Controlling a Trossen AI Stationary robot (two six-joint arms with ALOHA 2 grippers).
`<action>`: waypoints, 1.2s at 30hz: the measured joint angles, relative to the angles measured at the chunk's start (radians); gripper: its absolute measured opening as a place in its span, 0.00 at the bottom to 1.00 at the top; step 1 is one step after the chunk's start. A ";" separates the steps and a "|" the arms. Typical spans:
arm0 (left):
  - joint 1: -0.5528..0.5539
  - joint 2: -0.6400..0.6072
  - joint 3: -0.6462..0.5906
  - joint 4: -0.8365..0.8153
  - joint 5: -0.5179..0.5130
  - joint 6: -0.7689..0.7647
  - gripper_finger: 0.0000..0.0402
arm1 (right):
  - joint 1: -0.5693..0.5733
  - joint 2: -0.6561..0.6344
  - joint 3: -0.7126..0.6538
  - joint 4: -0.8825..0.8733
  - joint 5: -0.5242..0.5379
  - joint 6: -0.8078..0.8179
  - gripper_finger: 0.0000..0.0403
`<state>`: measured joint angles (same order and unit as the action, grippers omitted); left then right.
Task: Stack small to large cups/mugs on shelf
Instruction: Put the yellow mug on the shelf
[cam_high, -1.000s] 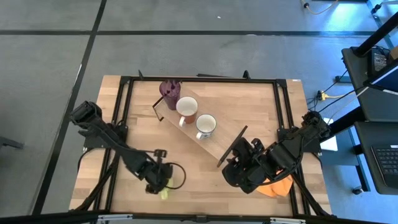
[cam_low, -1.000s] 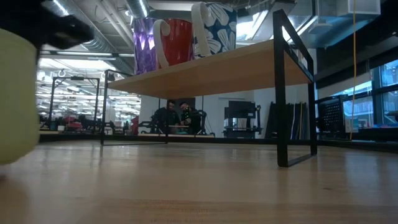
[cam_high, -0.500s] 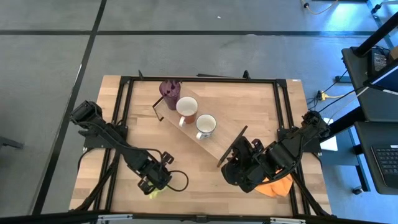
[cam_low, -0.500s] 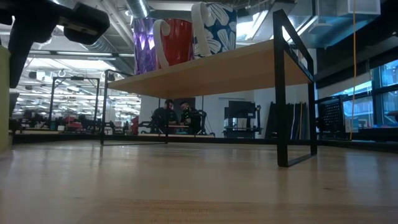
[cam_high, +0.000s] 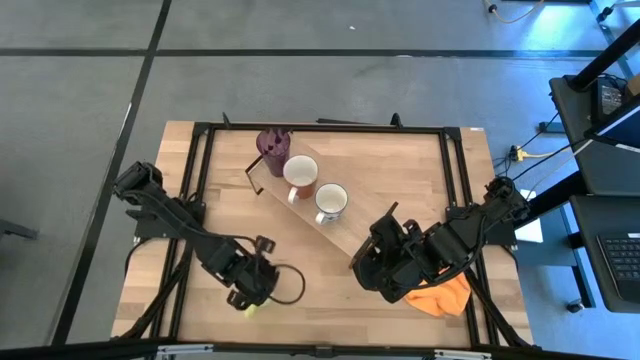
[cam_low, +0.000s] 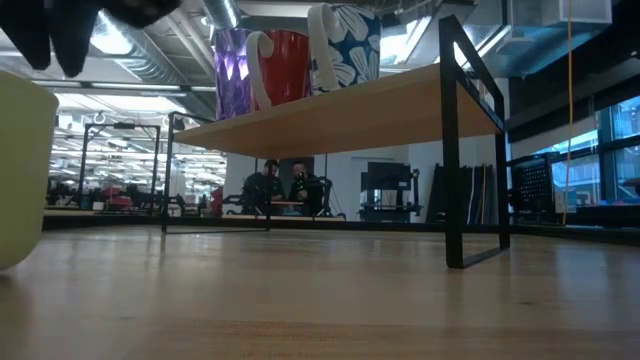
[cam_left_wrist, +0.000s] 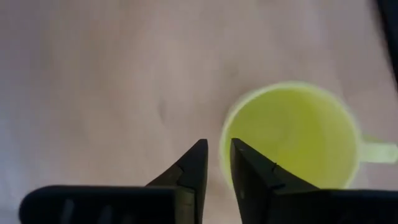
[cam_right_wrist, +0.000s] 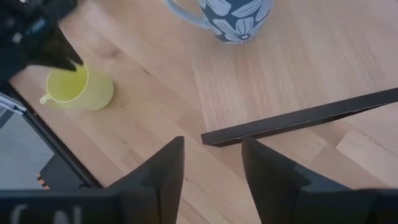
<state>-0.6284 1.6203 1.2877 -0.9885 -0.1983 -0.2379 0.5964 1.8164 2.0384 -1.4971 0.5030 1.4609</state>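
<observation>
The yellow-green mug (cam_high: 248, 308) (cam_left_wrist: 292, 140) stands upright on the tabletop near its near edge, and it also fills the left edge of the low view (cam_low: 25, 170). My left gripper (cam_high: 252, 297) (cam_left_wrist: 217, 152) hangs over it, pointing down, open by only a narrow gap at the mug's rim. On the shelf (cam_high: 345, 232) stand the purple tumbler (cam_high: 272, 148), the brownish mug (cam_high: 300, 175) and a white mug with a blue flower pattern (cam_high: 330, 202) (cam_right_wrist: 233, 18). My right gripper (cam_high: 372, 262) (cam_right_wrist: 211, 162) is open, just short of the shelf's dark end bar (cam_right_wrist: 298, 118). My left gripper points down beside the yellow-green mug's rim (cam_left_wrist: 229, 134), on the side away from the handle (cam_left_wrist: 379, 151). One finger (cam_left_wrist: 249, 171) overlaps the rim's edge in the wrist view. I cannot tell whether it touches the rim. The mug stands on the table.
An orange cloth (cam_high: 440, 297) lies under the right arm near the table's right near corner. The table's black frame rails (cam_high: 200, 180) run along its left and right sides. Bare wood lies between the mug and the shelf. People sit far back in the room (cam_low: 285, 185).
The yellow-green mug has slid a little toward the table's left, then partway back, now standing upright on the table. My left gripper has risen a little. My right gripper has moved slightly toward the shelf's end bar.
</observation>
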 joint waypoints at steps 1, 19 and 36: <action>0.006 0.000 0.007 -0.039 0.000 -0.096 0.16 | 0.000 0.000 0.000 -0.001 0.000 0.000 0.41; -0.059 -0.032 0.004 -0.107 0.075 -1.276 0.16 | 0.001 -0.006 0.000 -0.050 0.020 -0.007 0.41; -0.118 -0.031 -0.114 -0.007 0.080 -1.461 0.17 | 0.029 -0.014 0.000 -0.016 0.016 0.000 0.41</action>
<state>-0.7460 1.5890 1.1732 -0.9951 -0.1184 -1.6993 0.6254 1.8022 2.0384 -1.5126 0.5188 1.4612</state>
